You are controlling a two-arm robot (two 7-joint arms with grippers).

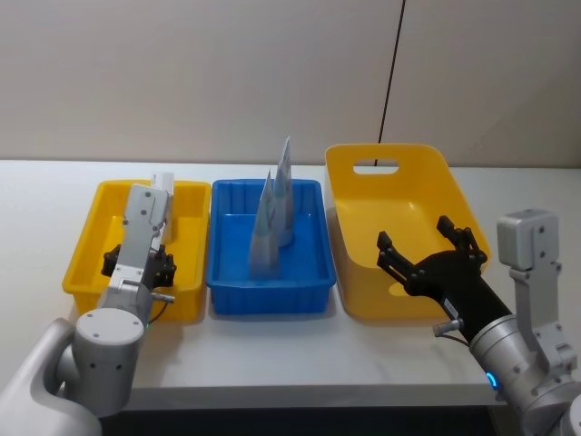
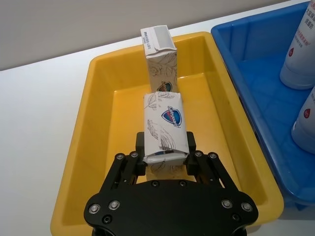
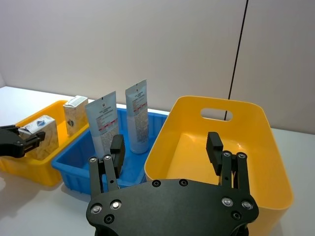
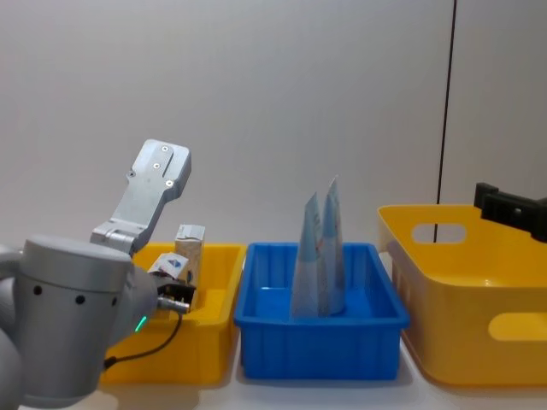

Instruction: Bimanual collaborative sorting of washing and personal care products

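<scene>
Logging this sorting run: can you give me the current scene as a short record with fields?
left claw: shut on held carton, over small yellow bin
second carton: upright at that bin's far end
tubes: two, standing in blue bin
right claw: open, empty, over large yellow bin

Pale cartons [image 2: 165,125] (grey leaves, blue emblem); blue-grey tubes [image 1: 269,232]; yellow bins [image 1: 83,259]; blue bin [image 1: 268,298].
</scene>
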